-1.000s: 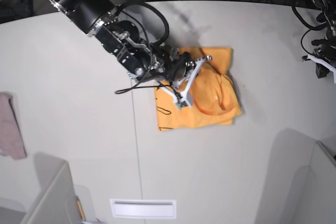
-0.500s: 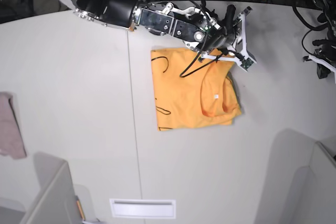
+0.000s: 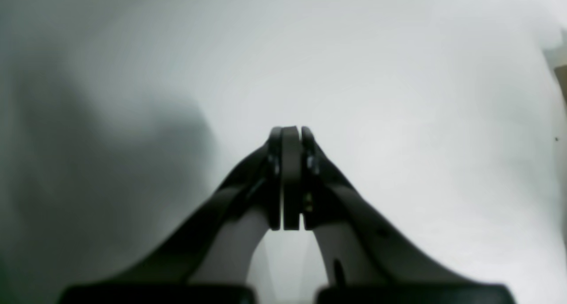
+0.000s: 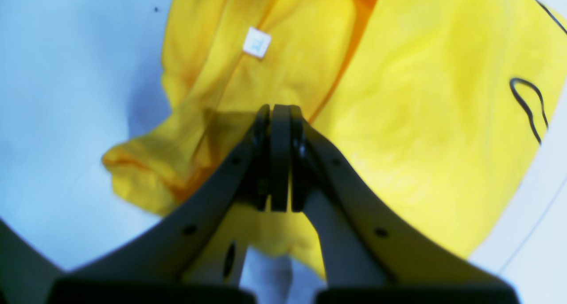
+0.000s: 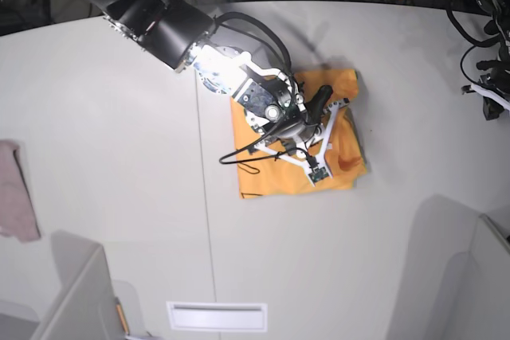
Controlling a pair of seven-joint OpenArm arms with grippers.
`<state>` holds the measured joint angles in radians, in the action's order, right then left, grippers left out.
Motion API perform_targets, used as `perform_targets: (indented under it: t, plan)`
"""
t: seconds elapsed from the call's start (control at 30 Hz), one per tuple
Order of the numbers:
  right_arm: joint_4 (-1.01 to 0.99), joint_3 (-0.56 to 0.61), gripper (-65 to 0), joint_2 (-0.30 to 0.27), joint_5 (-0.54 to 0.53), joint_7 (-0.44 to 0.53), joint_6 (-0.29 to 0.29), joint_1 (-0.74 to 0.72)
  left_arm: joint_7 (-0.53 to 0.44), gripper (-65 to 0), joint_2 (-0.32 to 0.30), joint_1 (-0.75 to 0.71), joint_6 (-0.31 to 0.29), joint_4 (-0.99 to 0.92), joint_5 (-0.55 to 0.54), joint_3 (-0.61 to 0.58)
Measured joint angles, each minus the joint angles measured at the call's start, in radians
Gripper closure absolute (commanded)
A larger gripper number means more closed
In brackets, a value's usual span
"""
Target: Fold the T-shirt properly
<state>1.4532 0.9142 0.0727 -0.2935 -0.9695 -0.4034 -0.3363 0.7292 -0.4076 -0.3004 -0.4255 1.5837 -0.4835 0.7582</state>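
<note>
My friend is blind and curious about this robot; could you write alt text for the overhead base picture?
A black robot arm reaches from the upper left over a folded orange-yellow T-shirt on a white table, its right gripper shut above the cloth. A small pinkish cloth lies at the table's left edge, and the other arm waits at the far right edge.

White table [image 5: 119, 220] carries the T-shirt [image 5: 263, 181] and pinkish cloth [image 5: 16, 193].
</note>
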Motion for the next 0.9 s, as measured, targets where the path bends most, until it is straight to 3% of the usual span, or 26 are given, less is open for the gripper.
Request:
perform_targets:
  t: [0.27,0.7,0.9]
  plan:
    - [-0.121,0.061,0.0,0.048,0.002,0.077,0.000,-0.001,0.000,0.0,0.000,0.001,0.000,0.000,0.000,0.000]
    - [-0.068,0.204,0.0,0.061,-0.014,0.135,0.000,0.005,0.000,0.0,0.001,0.002,0.000,0.000,0.000,0.000]
    - [-0.097,0.214,0.0,0.060,-0.013,0.178,0.002,0.005,0.000,0.0,0.002,0.004,0.000,0.000,0.000,0.000]
